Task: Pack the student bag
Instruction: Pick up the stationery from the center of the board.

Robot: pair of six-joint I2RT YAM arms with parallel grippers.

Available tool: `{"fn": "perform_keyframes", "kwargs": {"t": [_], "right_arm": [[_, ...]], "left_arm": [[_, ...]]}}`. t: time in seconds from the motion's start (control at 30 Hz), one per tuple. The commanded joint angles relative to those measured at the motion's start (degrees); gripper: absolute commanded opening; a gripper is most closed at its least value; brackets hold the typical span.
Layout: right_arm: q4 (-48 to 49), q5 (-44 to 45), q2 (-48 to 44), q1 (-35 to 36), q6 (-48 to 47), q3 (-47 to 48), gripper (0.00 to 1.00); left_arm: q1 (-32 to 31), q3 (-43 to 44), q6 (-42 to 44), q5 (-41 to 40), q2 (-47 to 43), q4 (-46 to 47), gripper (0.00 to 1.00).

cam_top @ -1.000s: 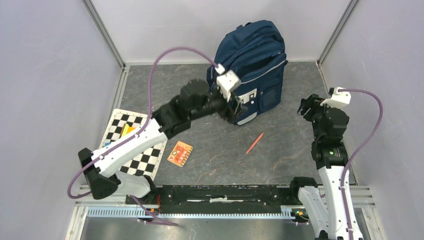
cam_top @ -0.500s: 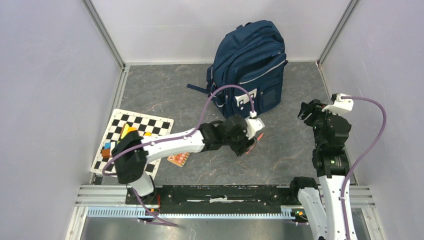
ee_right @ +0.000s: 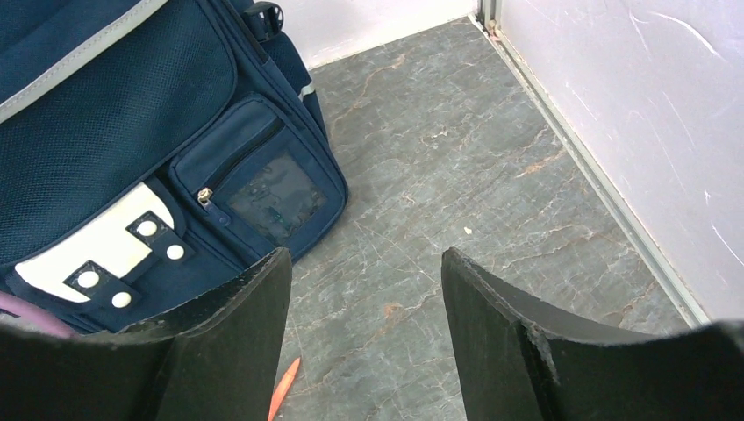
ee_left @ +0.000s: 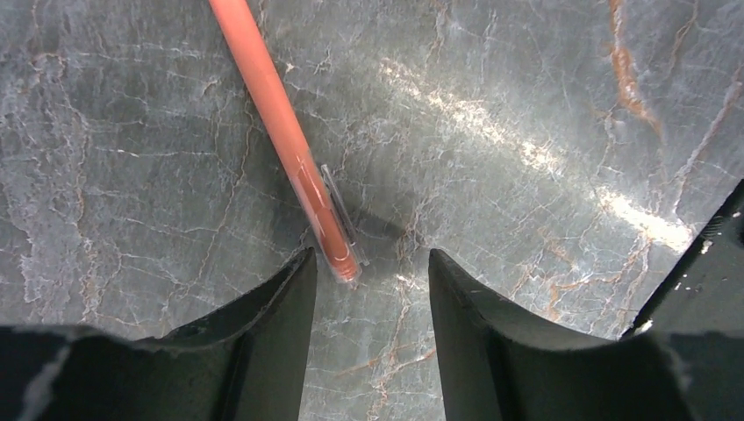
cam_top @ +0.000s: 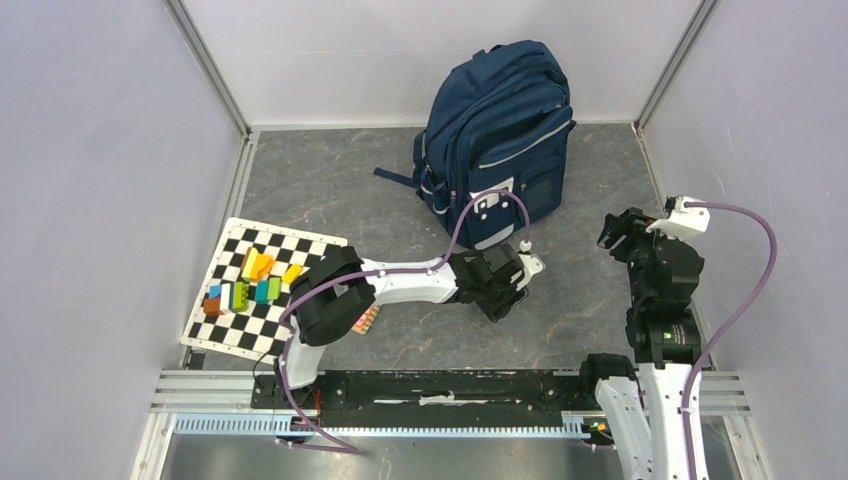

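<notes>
Overhead, student bag (cam_top: pixel 500 110) stands upright at rear of grey marble table (cam_top: pixel 330 190), front pockets facing arms. Left gripper (ee_left: pixel 370 256) low over tabletop before bag, fingers spread, end of orange pen (ee_left: pixel 281 114) just off gap, ungripped. Right gripper (ee_right: pixel 364 254) hovers right of bag, fingers apart, holding nothing. Checkerboard (cam_top: pixel 300 250) with coloured blocks (cam_top: pixel 250 280) at left.

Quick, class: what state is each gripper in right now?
Left gripper: open, orange pen end between its jaws, not gripped.
Right gripper: open, holding nothing.
</notes>
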Motion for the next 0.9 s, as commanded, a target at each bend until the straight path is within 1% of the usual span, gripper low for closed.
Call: {"fn": "perform_keyframes", "kwargs": {"t": [0.0,0.07,0.23,0.37,0.4,0.57,0.63,0.77,0.87], "right_arm": [[0.24,1.53,-0.47,-0.12,-0.67,0.49,0.68],[0.21,1.91,-0.54,-0.16,-0.54,0.2,0.69],[0.28,1.98,-0.26,-0.12,-0.62,0.11,0.68],[0.21,2.42,-0.02,-0.12,-0.83,0.2,0.69],[0.3,2.63,-0.01,-0.12,-0.95,0.3,0.69],[0.53,3.28,0.19,-0.12,-0.99,0.29,0.69],[0.65,3.71,0.19,-0.12,-0.96,0.38,0.69],[1.96,4.9,-0.33,-0.12,-1.23,0.35,0.68],[2.97,6.23,-0.19,-0.12,-1.99,0.62,0.68]], "left_arm": [[0.09,4.13,-2.55,-1.42,1.85,-2.03,0.54],[0.1,5.26,-2.6,-3.17,3.17,-3.44,0.52],[0.17,6.28,-2.65,-2.79,4.74,-3.54,0.51],[0.15,7.93,-2.3,-4.16,6.24,-5.4,0.46],[0.23,8.13,-2.07,-4.24,6.32,-5.6,0.43],[0.19,8.07,-1.1,-3.34,5.82,-6.08,0.2],[0.21,7.6,-0.65,-3.06,4.53,-6.03,0.12],[0.1,2.34,0.59,-2.63,-2.13,-0.38,0.05],[0.11,-0.45,1.12,-2.14,-9.24,1.9,0.04]]}}
